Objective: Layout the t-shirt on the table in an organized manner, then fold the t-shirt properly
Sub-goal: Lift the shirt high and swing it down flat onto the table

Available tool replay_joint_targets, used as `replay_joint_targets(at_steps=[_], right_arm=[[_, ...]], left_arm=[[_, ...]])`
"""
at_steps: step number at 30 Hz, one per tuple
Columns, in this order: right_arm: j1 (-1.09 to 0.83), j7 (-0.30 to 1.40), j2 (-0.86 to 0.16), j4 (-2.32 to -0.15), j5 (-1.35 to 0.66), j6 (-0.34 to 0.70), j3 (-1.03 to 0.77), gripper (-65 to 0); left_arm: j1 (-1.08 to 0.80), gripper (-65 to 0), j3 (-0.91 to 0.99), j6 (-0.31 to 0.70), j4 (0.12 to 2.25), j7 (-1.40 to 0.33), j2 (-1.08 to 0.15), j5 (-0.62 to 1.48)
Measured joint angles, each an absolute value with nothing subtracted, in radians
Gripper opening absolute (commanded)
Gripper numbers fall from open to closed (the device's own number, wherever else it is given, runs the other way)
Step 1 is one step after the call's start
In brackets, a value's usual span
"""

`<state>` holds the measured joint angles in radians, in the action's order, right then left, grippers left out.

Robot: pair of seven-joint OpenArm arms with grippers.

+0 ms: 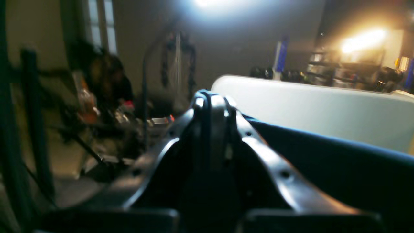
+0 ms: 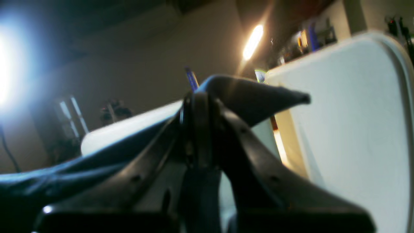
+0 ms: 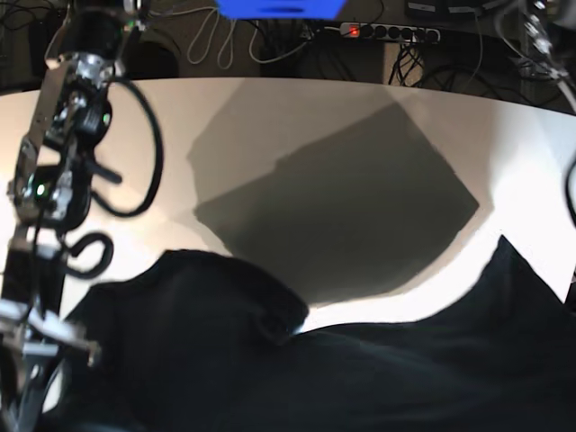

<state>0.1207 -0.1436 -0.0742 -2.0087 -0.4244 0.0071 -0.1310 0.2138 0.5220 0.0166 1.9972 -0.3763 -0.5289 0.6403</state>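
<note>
The dark navy t-shirt [image 3: 297, 369] hangs spread across the bottom of the base view, lifted above the white table [image 3: 162, 117], and casts a large shadow on it. In the left wrist view my left gripper [image 1: 212, 97] is shut on the shirt's edge, and the cloth [image 1: 323, 161] runs off to the right over the table [image 1: 307, 103]. In the right wrist view my right gripper [image 2: 197, 98] is shut on the shirt. A cloth corner [image 2: 255, 95] sticks out past the fingertips and the rest [image 2: 58, 184] trails left. The neck label is hidden.
My right arm [image 3: 58, 171] stands at the left of the base view with looped cables. A power strip [image 3: 391, 31] and wires lie beyond the table's far edge. A blue object [image 3: 279, 7] sits at the top. Blurred room clutter fills both wrist backgrounds.
</note>
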Motion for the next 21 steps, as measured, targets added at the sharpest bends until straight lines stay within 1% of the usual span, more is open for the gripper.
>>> replay_joint_targets(at_steps=[4, 11, 14, 18, 21], right_arm=[[0.178, -0.158, -0.062, -2.016, -0.424, 0.007, -0.133, -65.0], [0.184, -0.154, -0.061, -2.016, -0.424, 0.007, -0.133, -65.0], [0.177, -0.154, -0.062, -2.016, -0.424, 0.008, -0.162, -65.0], [0.167, -0.139, -0.113, -2.014, -0.424, 0.008, -0.182, -65.0], [0.209, -0.152, -0.125, -1.948, -0.424, 0.01, -0.179, -65.0]], left_arm=[[0.25, -65.0, 0.522, 0.016, 1.998, -0.367, -0.567, 0.642], [0.244, -65.0, 0.524, 0.019, 1.996, -0.371, -0.562, 0.641], [0.233, -65.0, 0.522, 0.019, 1.995, -0.368, -0.56, 0.641], [0.173, -65.0, 0.52, 0.024, 1.993, -0.371, -0.552, 0.649], [0.165, -65.0, 0.52, 0.028, 1.966, -0.357, -0.503, 0.646]])
